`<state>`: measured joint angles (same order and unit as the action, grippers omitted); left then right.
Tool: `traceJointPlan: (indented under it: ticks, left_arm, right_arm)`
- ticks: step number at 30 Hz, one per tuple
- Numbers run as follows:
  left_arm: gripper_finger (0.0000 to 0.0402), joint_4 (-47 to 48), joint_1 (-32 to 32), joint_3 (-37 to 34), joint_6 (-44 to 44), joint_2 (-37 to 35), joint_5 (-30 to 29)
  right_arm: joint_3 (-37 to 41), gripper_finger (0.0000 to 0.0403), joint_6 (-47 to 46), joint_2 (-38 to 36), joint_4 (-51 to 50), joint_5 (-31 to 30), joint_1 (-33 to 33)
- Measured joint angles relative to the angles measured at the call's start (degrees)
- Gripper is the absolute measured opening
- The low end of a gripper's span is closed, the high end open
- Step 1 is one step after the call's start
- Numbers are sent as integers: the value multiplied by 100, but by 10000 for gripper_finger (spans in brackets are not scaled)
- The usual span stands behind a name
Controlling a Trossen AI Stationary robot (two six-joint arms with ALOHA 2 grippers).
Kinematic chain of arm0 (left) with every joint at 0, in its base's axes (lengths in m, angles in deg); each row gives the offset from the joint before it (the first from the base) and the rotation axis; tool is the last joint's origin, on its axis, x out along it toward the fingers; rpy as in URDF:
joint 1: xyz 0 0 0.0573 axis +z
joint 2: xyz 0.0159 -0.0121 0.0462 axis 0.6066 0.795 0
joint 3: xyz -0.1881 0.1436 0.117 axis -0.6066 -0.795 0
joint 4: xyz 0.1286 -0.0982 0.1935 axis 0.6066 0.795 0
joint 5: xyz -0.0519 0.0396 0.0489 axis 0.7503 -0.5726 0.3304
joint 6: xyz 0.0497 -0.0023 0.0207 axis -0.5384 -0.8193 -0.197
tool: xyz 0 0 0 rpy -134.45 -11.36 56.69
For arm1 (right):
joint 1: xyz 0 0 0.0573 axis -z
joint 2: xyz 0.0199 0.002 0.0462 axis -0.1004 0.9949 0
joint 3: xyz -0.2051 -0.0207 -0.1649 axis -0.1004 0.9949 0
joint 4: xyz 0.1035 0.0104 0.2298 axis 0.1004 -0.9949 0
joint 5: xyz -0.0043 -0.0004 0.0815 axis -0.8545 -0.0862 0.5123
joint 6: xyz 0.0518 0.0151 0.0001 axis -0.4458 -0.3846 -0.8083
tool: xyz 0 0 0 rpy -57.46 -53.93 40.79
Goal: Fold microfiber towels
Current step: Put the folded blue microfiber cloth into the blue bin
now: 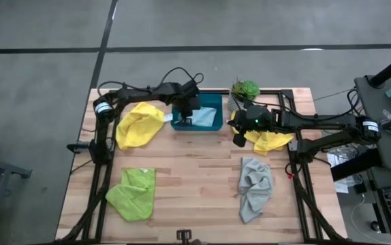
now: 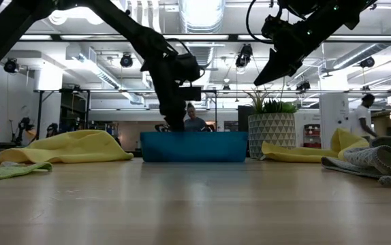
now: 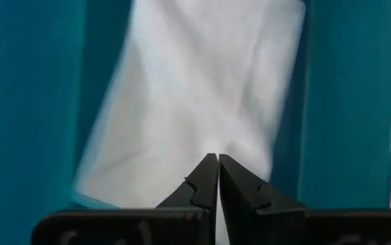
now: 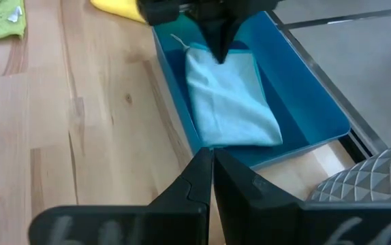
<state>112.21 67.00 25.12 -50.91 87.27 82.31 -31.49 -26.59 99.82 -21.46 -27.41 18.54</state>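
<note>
A folded light blue towel [image 4: 229, 95] lies flat in the teal tray [image 1: 212, 102] at the table's far middle. My left gripper [image 4: 219, 54] is shut and points down into the tray, over the towel's end nearest the left arm. My right gripper [image 1: 238, 141] is shut and hangs in the air right of the tray, above a crumpled yellow towel [image 1: 270, 141]. A second yellow towel [image 1: 139, 124] lies left of the tray. The lime green towel [image 1: 133, 192] is at the near left and the grey towel [image 1: 255, 187] at the near right. My left gripper's shut fingertips [image 3: 217, 163] come from above, slanting down, at the light blue towel's end [image 4: 212, 64] inside the tray. No cloth shows between the fingers. I cannot tell whether the tips touch the towel or stand just above it.
A potted plant [image 1: 244, 92] in a patterned pot stands at the far edge, right of the tray. Bare wood lies at the table's middle and near edge, between the green and grey towels. People show in the room behind the table.
</note>
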Motion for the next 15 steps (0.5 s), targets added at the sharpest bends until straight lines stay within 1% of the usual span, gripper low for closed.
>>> traceJointPlan:
  ticks: [2, 4, 9, 15]
  left_arm:
    - [0, -219, 45, 34, -104, 12, -236]
    - [0, -452, 116, 1, -128, 27, -313]
    - [0, -1020, 233, -177, -125, 31, -340]
    - [0, -1227, 317, -455, -120, 34, -340]
  right_arm:
    - [0, 9, -24, 0, -3, 0, 0]
    - [0, 9, -25, 0, -2, 0, 0]
    - [0, 9, -26, 2, -1, 0, 0]
    - [0, 9, -27, 2, -1, 2, 0]
